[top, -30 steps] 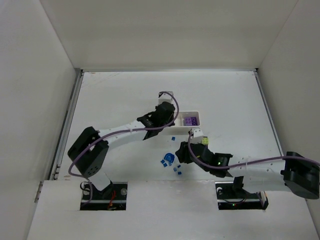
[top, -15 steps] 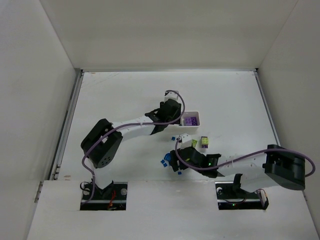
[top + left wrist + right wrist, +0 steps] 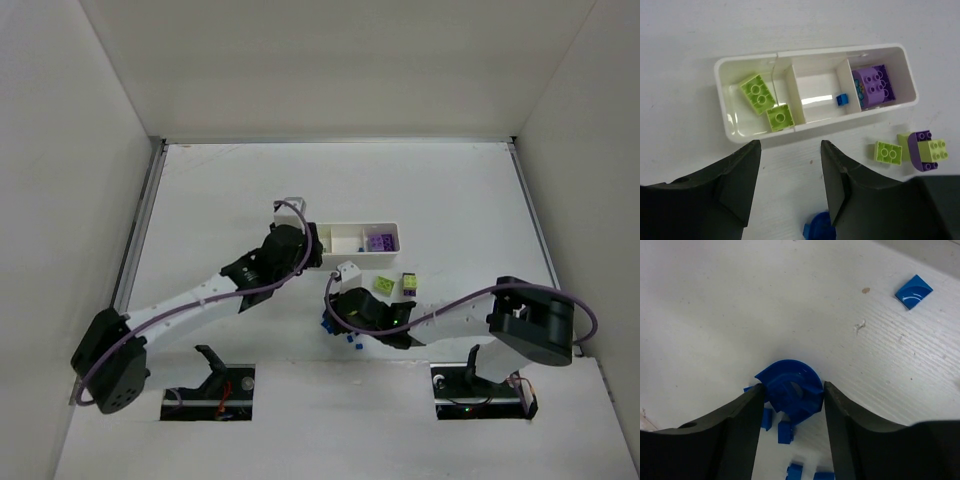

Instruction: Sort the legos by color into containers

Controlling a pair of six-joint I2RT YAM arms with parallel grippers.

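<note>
The white tray [image 3: 745, 137] has three compartments. The left one holds two lime green bricks [image 3: 756, 92], the middle one a tiny blue bit [image 3: 841, 99], the right one purple bricks [image 3: 872, 87]. My left gripper [image 3: 790, 152] is open and empty, just in front of the tray; in the top view it [image 3: 303, 250] is at the tray's [image 3: 345, 226] left end. My right gripper [image 3: 791, 390] is closing on the round blue piece [image 3: 790, 387], which rests on the table. Tiny blue bits [image 3: 786, 432] lie beside it. In the top view the right gripper [image 3: 335, 316] is over the blue pile.
A loose lime green brick [image 3: 888, 152] and a purple-and-green stack [image 3: 925, 149] lie in front of the tray's right end, also seen from above [image 3: 384, 284]. A blue tile [image 3: 913, 291] lies apart on the table. White walls enclose the table.
My left arm has pulled back to the left from the tray. My right gripper has slid left over the blue pile and now sits around the round blue piece.
</note>
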